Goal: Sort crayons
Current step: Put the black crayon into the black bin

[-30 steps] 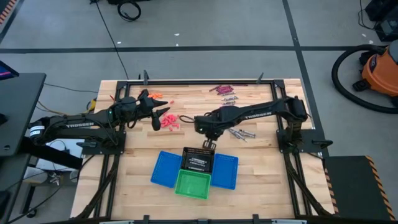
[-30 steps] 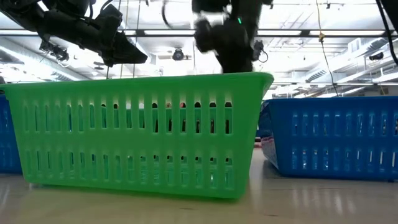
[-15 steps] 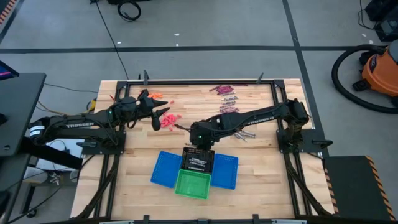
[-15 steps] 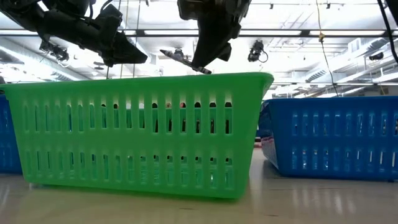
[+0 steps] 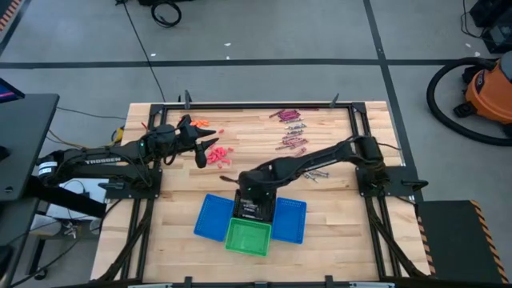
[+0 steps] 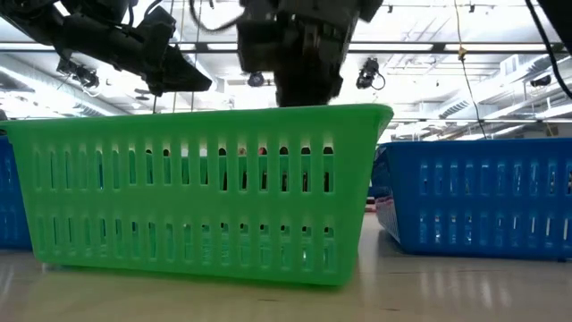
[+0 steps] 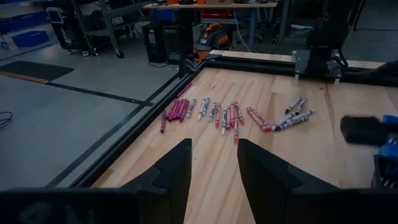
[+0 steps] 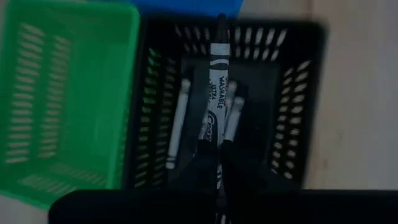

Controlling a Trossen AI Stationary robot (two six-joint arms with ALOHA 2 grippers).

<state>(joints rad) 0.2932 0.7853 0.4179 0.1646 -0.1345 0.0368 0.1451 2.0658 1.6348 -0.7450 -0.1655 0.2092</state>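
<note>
A silvery-grey crayon (image 8: 217, 81) is held clamped in the right gripper (image 8: 217, 149) over the black basket (image 8: 298, 93), at six o'clock on the table (image 5: 336, 240), apparently for release among matching greys; the left gripper (image 7: 213, 168) waits parted.

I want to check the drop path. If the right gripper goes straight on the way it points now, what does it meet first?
Most likely the black basket. The right gripper, shut on a grey crayon, points down into it, where other crayons already lie. How far above them it is cannot be told.
</note>
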